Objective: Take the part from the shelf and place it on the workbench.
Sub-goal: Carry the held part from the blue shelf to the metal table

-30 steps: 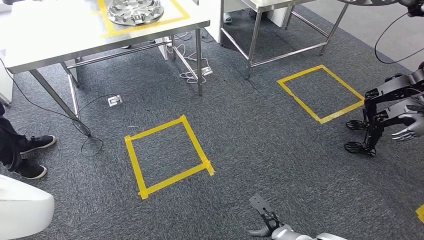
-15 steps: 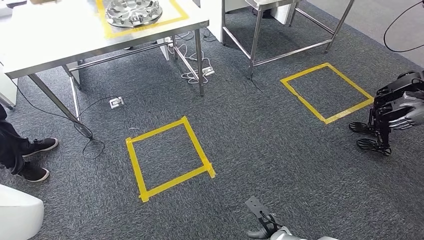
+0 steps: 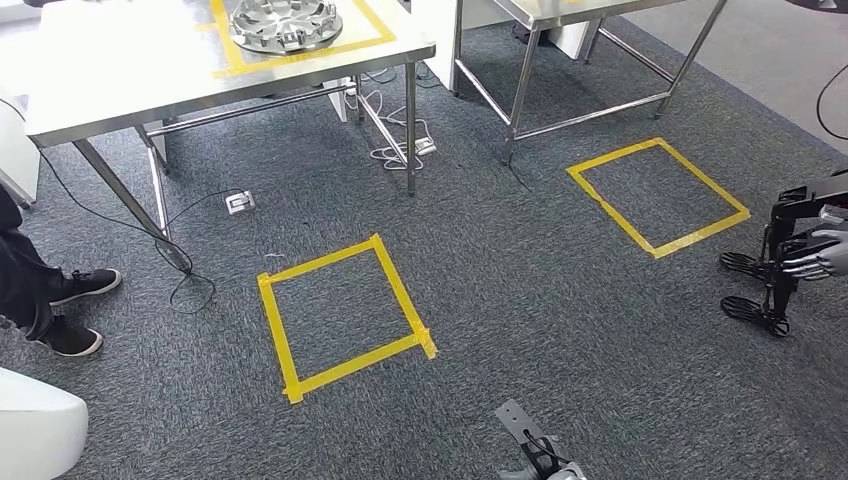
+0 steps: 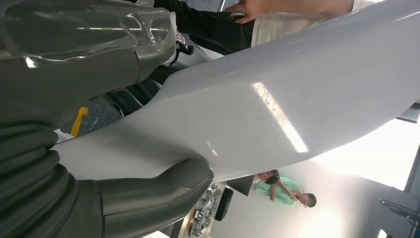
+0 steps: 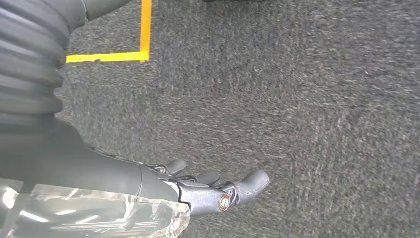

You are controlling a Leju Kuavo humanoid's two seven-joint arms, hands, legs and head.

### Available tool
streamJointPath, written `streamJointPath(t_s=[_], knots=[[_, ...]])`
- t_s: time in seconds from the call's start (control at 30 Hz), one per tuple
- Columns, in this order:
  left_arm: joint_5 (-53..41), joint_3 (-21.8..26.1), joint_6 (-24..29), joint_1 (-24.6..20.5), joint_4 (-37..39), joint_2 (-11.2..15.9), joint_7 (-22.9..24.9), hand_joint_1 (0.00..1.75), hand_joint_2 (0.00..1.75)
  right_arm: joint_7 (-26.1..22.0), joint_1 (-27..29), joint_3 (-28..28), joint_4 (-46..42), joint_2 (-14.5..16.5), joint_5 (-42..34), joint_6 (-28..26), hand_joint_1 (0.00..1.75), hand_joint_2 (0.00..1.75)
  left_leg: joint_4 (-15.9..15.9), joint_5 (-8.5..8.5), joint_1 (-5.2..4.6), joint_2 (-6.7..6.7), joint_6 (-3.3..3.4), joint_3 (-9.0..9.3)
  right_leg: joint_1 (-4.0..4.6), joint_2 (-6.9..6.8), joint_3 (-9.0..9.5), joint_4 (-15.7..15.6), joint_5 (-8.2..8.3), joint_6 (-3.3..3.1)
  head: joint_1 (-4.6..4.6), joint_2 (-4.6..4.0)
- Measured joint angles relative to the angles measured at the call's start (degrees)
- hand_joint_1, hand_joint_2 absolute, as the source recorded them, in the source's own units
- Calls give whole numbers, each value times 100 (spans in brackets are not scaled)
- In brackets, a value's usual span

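A round silver part (image 3: 285, 22) lies inside a yellow tape frame on the steel workbench (image 3: 120, 80) at the far left. The same part's rim (image 4: 198, 220) shows past the thumb in the left wrist view. My left hand (image 4: 148, 198) lies with its thumb against a glossy white curved surface (image 4: 257, 109). Its fingers are hidden, so I cannot tell whether it grips anything. My right hand (image 5: 208, 188) hangs over the grey carpet with its fingers stretched out and nothing in them. The black bracket at that wrist (image 3: 530, 440) pokes in at the head view's bottom edge.
A second steel table (image 3: 520, 60) stands at the back right. Two yellow tape squares (image 3: 400, 290) (image 3: 610, 205) mark the carpet. Cables (image 3: 395, 150) trail under the workbench. A person's shoes (image 3: 85, 285) are at the left, another robot's black legs (image 3: 770, 270) at the right, a white rounded shape (image 3: 30, 435) bottom left.
The whole head view has shifted slightly as the camera moved; the tables and tape squares slid a little right and down. My right wrist bracket sits lower in the picture.
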Motion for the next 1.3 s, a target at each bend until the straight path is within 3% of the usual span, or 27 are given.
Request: streamJointPath(t_s=[0.03, 0.1, 0.17, 0.23, 0.3, 0.37, 0.4, 0.43, 0.47, 0.53, 0.57, 0.6, 0.73, 0.8, 0.87, 0.9, 0.93, 0.97, 1.03, 1.07, 1.13, 1.23, 1.27, 1.3], knots=[[1, 1, -1, 0, 0, -5, 1, 175, 175, 1, -2, -10, 0, -3, 0, -1, 0, 175, 30, -31, -11, -11, -32, 5, 1, 3, 202, -416, 162, 22, -1, 0], [1, 0, -1, -1, 0, -11, 3, 175, 175, 3, -2, -21, 0, -4, -1, -2, 0, 175, 86, -85, -31, -23, -90, -1, 15, 10, 428, -870, 325, -46, -2, 0], [-2, -1, -7, -1, 0, -13, 5, 175, 175, 19, -1, -24, 0, 3, -1, -2, 0, 175, 103, -107, -30, -27, -122, -8, 24, 14, 442, -890, 335, -160, -4, 0], [-8, -1, -33, -7, 0, -13, 18, 175, 175, 46, -2, -33, 1, 8, 1, 3, 0, 175, 216, -201, -11, -13, -165, -46, 5, 14, 461, -906, 342, -228, -5, 0], [-11, -2, -68, -17, 0, -15, 35, 175, 175, 67, -2, -51, 2, 11, 5, 7, 0, 175, 741, -507, 15, 16, -231, -290, -5, 13, 478, -916, 339, -279, -6, 0], [-14, -2, -97, -20, 0, -16, 32, 175, 175, 85, 2, -68, 2, 17, 29, 9, 0, 175, 1542, -842, 37, 37, -275, -703, 8, 11, 476, -915, 331, -308, -7, 0], [-16, -1, -106, -18, 0, -16, 18, 175, 175, 98, 3, -72, 2, 21, 53, 9, 0, 175, 1795, -890, 43, 43, -279, -845, 15, 11, 477, -914, 330, -314, -7, 0], [-14, -1, -110, -18, 0, -16, -9, 175, 175, 119, 0, -73, 2, 24, 85, 10, 0, 175, 1820, -818, 46, 44, -271, -877, 20, 12, 482, -914, 329, -315, -8, 0], [0, 1, -110, -20, 0, -14, -54, 175, 175, 146, -4, -74, 1, 27, 124, 11, 0, 175, 1602, -642, 45, 45, -249, -788, 25, 14, 491, -914, 327, -316, -7, 0], [50, 2, -107, -27, -3, -9, -195, 175, 175, 206, -19, -73, 0, 38, 204, 22, 0, 175, 772, -235, 25, 56, -162, -393, 38, 19, 510, -916, 325, -314, -7, 0], [77, 2, -99, -32, -6, -7, -286, 175, 175, 233, -29, -73, 0, 44, 246, 34, 0, 175, 431, -115, 7, 71, -122, -232, 52, 20, 508, -915, 323, -306, -7, 0], [101, 2, -88, -35, -10, -5, -375, 175, 175, 256, -38, -74, 1, 49, 279, 54, 0, 175, 231, -67, -13, 83, -89, -141, 60, 19, 501, -915, 320, -290, -7, 0], [302, 2, -57, -40, -22, 29, -512, 175, 175, 307, -81, -108, 2, 58, 362, 155, 0, 175, 30, -68, -21, 58, 3, -64, 55, -5, 455, -871, 288, -185, -3, -1], [428, 2, -58, -54, -26, 43, -540, 175, 175, 316, -102, -151, 4, 49, 386, 199, 0, 175, -69, -73, 1, 41, 70, 30, 49, 1, 191, -381, 119, -200, 1, -1], [510, 1, -55, -65, -15, 54, -576, 175, 175, 324, -100, -184, 13, 37, 401, 221, 0, 175, -68, -118, -13, 38, 103, 84, 47, 10, -287, 458, -133, -221, 1, 0], [541, 1, -51, -63, -5, 60, -586, 175, 175, 331, -94, -194, 18, 35, 408, 223, 0, 175, -65, -153, -16, 35, 105, 122, 41, 12, -477, 748, -185, -199, -1, 0], [563, -1, -46, -63, 4, 66, -594, 175, 175, 339, -90, -202, 25, 35, 417, 225, 0, 175, -60, -193, -15, 30, 100, 171, 30, 12, -569, 839, -145, -151, 0, 0], [583, -1, -40, -64, 14, 71, -599, 175, 175, 347, -91, -211, 32, 34, 430, 230, 0, 175, -54, -241, -11, 25, 85, 236, 15, 12, -534, 686, -9, -81, -1, 0], [620, -2, -31, -65, 24, 79, -604, 175, 175, 358, -95, -232, 50, 27, 457, 250, 0, 175, -39, -372, -2, 19, 25, 389, -23, 5, -187, -141, 416, 57, 2, -1], [632, -2, -25, -68, 28, 84, -608, 175, 175, 366, -100, -242, 58, 24, 474, 262, 0, 175, -30, -455, -7, 16, -13, 449, -26, 3, 2, -522, 549, 59, -2, -1], [652, -6, -16, -85, 35, 90, -613, 175, 175, 388, -107, -255, 68, 22, 504, 281, 0, 175, -58, -586, -20, 13, -79, 533, -5, 0, 214, -883, 581, -49, -9, -1], [670, -12, -3, -125, 39, 97, -621, 175, 175, 416, -120, -268, 82, 22, 557, 295, 0, 175, -148, -669, 14, 20, -168, 699, 11, 18, 414, -1004, 443, -239, -10, 1], [676, -14, 2, -138, 38, 103, -627, 175, 175, 428, -131, -274, 86, 20, 579, 299, 0, 175, -3, -719, 26, 30, -203, 649, -2, 25, 514, -1059, 399, -293, -9, 1], [686, -17, 6, -145, 39, 113, -631, 175, 175, 444, -140, -281, 90, 18, 596, 302, 0, 175, 296, -796, 40, 39, -236, 484, -18, 31, 620, -1110, 349, -333, -10, 1]])
